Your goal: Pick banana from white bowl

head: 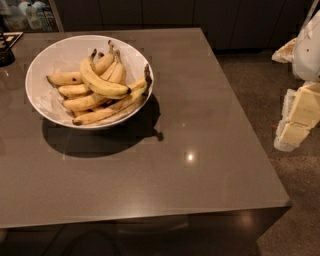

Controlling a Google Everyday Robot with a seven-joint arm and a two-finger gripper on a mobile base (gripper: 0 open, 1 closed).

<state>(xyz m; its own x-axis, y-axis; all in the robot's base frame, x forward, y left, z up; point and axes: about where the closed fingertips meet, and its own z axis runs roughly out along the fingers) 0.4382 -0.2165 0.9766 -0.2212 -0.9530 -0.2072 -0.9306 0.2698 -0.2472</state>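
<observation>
The white bowl (55,50) stands on the back left part of the grey table. It holds several yellow bananas. The banana (101,84) lies on top of the pile, thick and strongly curved, with its dark stem toward the back and its black tip toward the right. Slimmer, browner bananas lie under and around it. My gripper (296,122) is at the far right edge of the view, beyond the table's right edge and above the floor, far from the bowl. It holds nothing.
The grey table (200,150) ends at its front edge near the bottom and at its right edge near my arm. A dark object (5,52) stands at the far left. Dark cabinets (175,12) run along the back.
</observation>
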